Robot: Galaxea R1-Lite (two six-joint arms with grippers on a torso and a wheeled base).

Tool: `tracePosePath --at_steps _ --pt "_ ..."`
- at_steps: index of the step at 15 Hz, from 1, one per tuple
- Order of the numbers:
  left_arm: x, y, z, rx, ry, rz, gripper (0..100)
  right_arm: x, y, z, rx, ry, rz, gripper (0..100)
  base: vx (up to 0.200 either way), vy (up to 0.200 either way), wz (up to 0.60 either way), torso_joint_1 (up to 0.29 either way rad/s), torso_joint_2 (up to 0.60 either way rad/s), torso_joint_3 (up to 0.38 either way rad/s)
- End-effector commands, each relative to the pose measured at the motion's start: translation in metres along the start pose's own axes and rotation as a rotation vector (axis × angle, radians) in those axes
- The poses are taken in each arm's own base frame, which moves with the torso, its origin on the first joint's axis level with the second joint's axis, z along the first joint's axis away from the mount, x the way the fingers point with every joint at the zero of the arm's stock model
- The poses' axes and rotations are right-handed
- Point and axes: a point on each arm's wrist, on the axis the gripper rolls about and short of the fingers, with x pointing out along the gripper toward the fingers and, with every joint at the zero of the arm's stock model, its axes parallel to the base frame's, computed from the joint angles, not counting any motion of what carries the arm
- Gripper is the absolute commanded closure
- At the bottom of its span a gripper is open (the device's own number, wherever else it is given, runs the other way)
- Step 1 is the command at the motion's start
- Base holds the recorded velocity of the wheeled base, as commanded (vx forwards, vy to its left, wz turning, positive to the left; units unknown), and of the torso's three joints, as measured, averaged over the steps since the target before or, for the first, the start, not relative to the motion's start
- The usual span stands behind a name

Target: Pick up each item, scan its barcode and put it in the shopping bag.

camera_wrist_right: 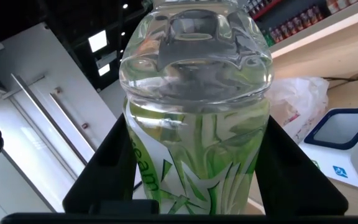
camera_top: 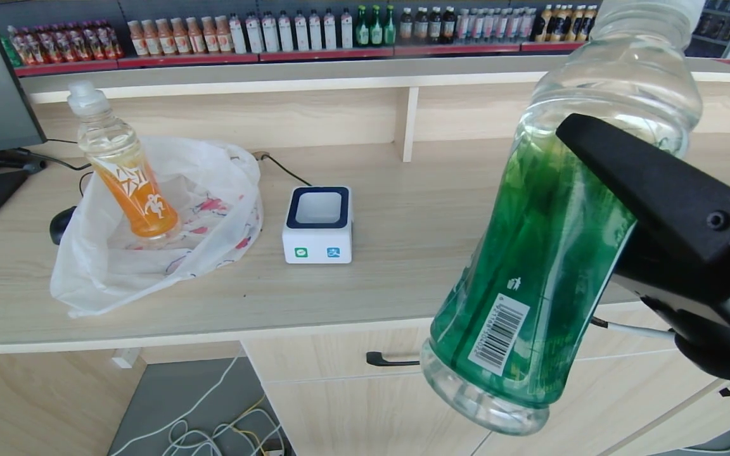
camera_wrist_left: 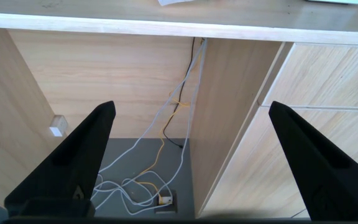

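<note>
Head view: your right gripper (camera_top: 577,158) is clamping the tilted green bottle (camera_top: 530,266) in the air, right of the barcode scanner (camera_top: 317,223); an orange bottle (camera_top: 127,171) is standing in the shopping bag (camera_top: 225,190). Left wrist view: your left gripper (camera_wrist_left: 191,109) is hanging spread wide in front of the counter (camera_wrist_left: 166,25). Right wrist view: the green bottle is sitting between both fingers (camera_wrist_right: 114,162).

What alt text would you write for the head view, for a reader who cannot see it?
The right gripper holds a green bottle tilted in the air, barcode toward the camera. On the counter sit a white scanner and a bag holding an orange bottle.
</note>
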Motion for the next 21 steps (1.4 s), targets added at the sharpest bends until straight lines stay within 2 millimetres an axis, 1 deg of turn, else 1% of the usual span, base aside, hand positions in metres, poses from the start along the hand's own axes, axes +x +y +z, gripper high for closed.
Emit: tracePosePath --at_steps 1,13,15,17,21 --pt "0.0 0.0 0.0 0.0 0.0 0.0 0 0.0005 -0.0006 -0.0024 0.004 0.008 0.0 100 0.0 0.0 0.0 0.0 0.0 0.0" --pt "0.0 0.0 0.0 0.0 0.0 0.0 0 0.0022 0.0015 -0.0013 0.001 0.002 0.011 100 0.0 0.0 0.0 0.0 0.0 0.0" --pt "0.0 0.0 0.0 0.0 0.0 0.0 0 0.0019 0.0036 0.0015 -0.011 -0.008 0.018 100 0.0 0.0 0.0 0.0 0.0 0.0" --pt "0.0 0.0 0.0 0.0 0.0 0.0 0 -0.0011 0.0048 0.0022 -0.069 -0.009 0.014 100 0.0 0.0 0.0 0.0 0.0 0.0" --pt "0.0 0.0 0.0 0.0 0.0 0.0 0 -0.0061 -0.0021 -0.0053 -0.257 0.038 -0.032 100 0.0 0.0 0.0 0.0 0.0 0.0"
